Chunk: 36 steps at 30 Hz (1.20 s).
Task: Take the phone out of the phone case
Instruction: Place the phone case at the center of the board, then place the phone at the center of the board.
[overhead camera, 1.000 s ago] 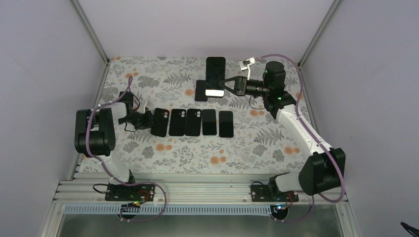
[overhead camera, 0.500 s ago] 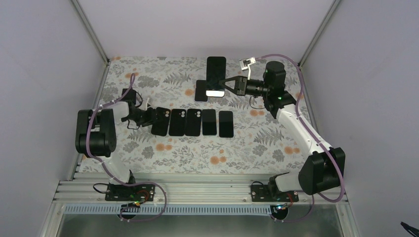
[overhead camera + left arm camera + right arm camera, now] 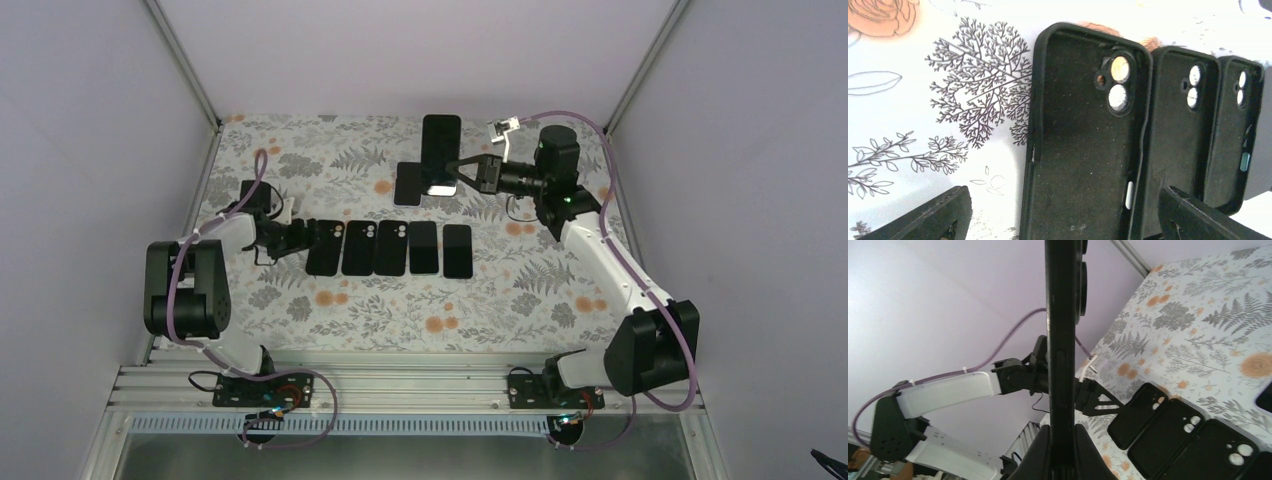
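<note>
The row on the floral-printed counter (image 3: 480,300) starts at its left with three containers, all lying open side up and all empty. The leftmost black soft phone case (image 3: 1083,165), the second black case (image 3: 1178,145) and the third black case (image 3: 1230,150) show only dark lining, with pale counter visible through their camera holes. To their right the row ends with a plain black slab (image 3: 424,247) and another black slab (image 3: 457,251) (phones or cases, the top view does not settle it).

The left gripper (image 3: 1064,197) is released, its fingers spread wide on either side of the leftmost case's near end. The right gripper (image 3: 1060,442) is clenched on the black phone (image 3: 1062,340), held edge-on above the far part of the counter, well apart from the row. I cannot tell whether a case still wraps it. Beside it, a dark flat rectangle (image 3: 407,186) lies on the counter.

A second ago the left gripper was nearly closed at that case's left edge. It has since opened, and its elbow has dropped back toward the near left. The case has not visibly moved, and the right gripper keeps its grip.
</note>
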Each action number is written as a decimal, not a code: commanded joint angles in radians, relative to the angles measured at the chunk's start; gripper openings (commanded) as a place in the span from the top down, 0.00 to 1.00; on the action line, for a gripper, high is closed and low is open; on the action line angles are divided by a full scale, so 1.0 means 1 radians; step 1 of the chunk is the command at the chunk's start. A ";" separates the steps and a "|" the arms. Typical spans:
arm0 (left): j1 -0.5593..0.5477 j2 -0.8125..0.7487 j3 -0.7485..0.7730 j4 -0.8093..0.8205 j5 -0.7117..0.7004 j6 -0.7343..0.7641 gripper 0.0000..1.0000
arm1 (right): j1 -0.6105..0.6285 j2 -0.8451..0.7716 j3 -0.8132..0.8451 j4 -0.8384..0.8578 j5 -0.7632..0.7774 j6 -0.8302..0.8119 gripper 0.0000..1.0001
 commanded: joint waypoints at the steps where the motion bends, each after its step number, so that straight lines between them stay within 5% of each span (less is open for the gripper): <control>1: 0.003 -0.052 0.010 0.002 -0.012 -0.002 0.01 | -0.022 -0.069 -0.025 0.000 0.030 -0.093 0.96; 9: 0.004 -0.090 0.071 -0.036 -0.003 0.024 0.00 | -0.086 -0.131 -0.059 -0.139 0.054 -0.271 0.96; 29: 0.013 -0.020 0.124 -0.055 0.000 0.024 0.00 | -0.279 -0.182 -0.250 -0.453 0.120 -0.398 0.90; 36: 0.014 0.041 0.164 -0.073 0.007 0.026 0.00 | -0.326 -0.129 -0.314 -0.494 0.099 -0.386 0.97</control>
